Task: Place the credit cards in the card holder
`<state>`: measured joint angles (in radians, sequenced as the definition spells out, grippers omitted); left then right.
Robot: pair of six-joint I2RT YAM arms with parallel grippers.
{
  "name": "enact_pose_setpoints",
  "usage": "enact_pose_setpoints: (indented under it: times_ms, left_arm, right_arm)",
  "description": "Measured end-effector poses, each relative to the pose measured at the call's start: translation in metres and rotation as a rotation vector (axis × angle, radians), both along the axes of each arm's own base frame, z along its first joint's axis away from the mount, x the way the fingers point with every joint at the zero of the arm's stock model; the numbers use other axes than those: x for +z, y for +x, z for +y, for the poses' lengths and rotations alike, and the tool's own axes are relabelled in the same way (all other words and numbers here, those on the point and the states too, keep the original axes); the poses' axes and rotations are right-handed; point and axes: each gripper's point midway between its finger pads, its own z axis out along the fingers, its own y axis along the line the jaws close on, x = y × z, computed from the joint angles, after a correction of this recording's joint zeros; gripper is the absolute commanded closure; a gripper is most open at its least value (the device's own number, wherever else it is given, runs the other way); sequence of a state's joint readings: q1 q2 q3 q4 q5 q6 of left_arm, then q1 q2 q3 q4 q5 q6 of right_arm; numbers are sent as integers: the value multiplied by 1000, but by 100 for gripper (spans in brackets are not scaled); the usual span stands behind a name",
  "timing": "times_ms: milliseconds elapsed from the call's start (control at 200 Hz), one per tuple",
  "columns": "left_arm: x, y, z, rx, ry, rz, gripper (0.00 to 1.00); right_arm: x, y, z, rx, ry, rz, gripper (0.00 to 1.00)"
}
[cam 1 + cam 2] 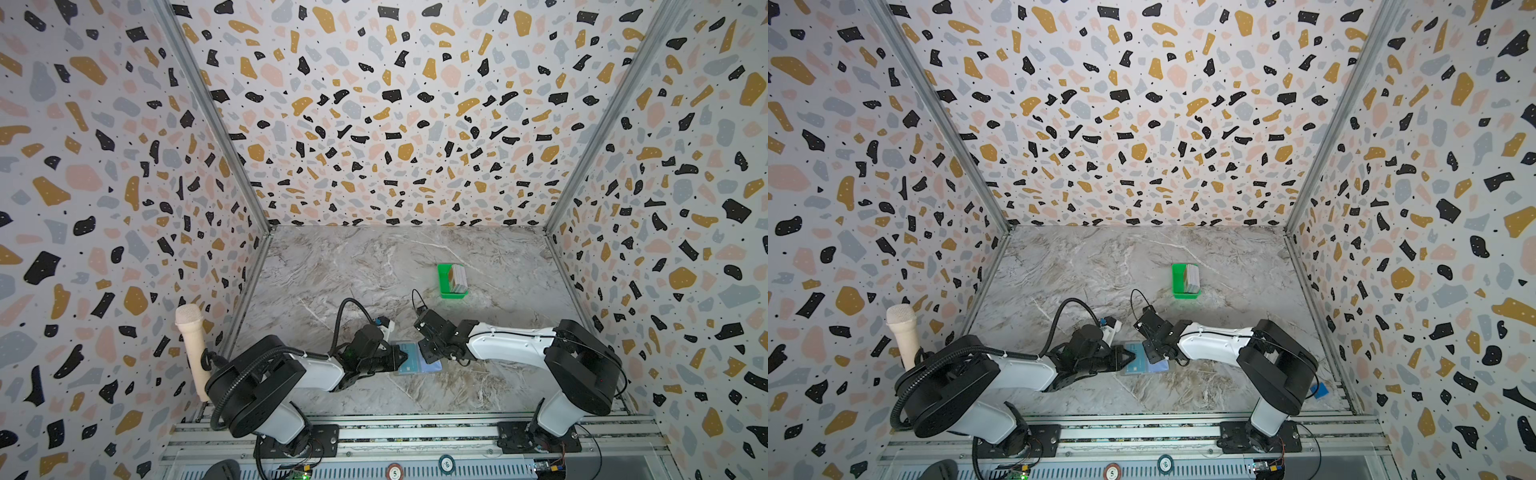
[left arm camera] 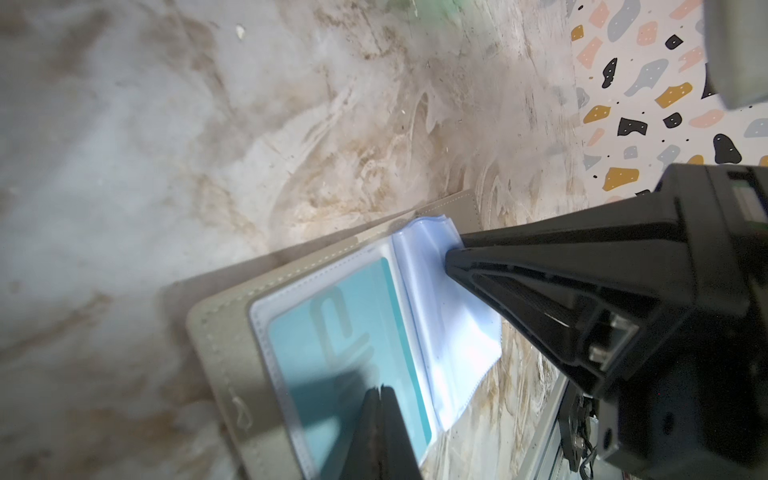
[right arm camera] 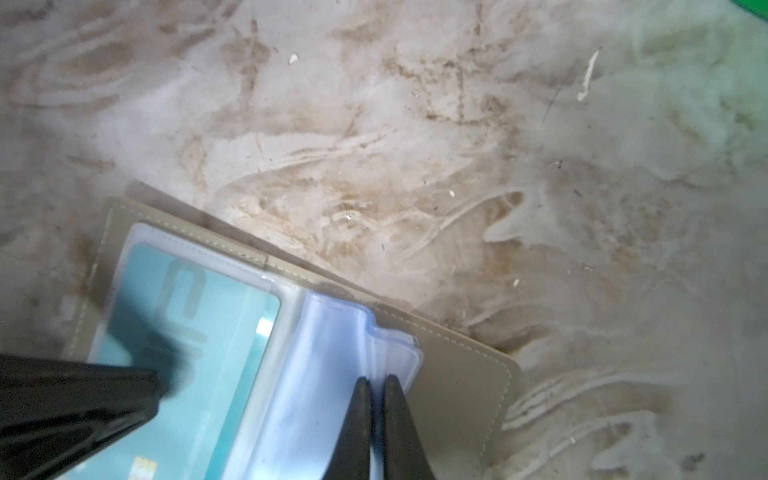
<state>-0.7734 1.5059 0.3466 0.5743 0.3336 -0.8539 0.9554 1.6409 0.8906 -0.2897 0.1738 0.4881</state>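
Observation:
The taupe card holder [image 1: 432, 368] [image 1: 1160, 368] lies open on the marble table between both grippers. A teal credit card [image 2: 332, 332] [image 3: 187, 332] sits inside its clear pocket. My left gripper [image 2: 380, 388] [image 1: 405, 356] is shut, with its tips resting on that pocket over the teal card. My right gripper [image 3: 376, 380] [image 1: 426, 357] is shut on a clear pocket leaf [image 3: 332, 353] at the holder's fold, above the taupe cover [image 3: 457, 374]. More credit cards [image 1: 459, 279] [image 1: 1192, 278] stand on edge in a stack further back.
The card stack sits in a small green tray [image 1: 444, 277] [image 1: 1178, 276] at the middle right of the table. A beige microphone [image 1: 193, 349] leans at the left wall. An aluminium rail [image 1: 415, 432] runs along the front edge. Patterned walls enclose three sides.

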Motion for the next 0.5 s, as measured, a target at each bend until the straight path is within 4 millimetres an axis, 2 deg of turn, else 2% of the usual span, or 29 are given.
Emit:
enact_pose_setpoints:
  times_ms: [155,315,501]
  left_arm:
    - [0,0,0,-1,-2,3,100]
    - [0,-1,-1,-3,-6,6,100]
    - [0,-2,-3,-8,-19,16,100]
  right_arm:
    - [13,-4,2,10,23,-8,81]
    - [23,-10,13,31,97,18,59]
    - [26,-19,28,65,176,68,53]
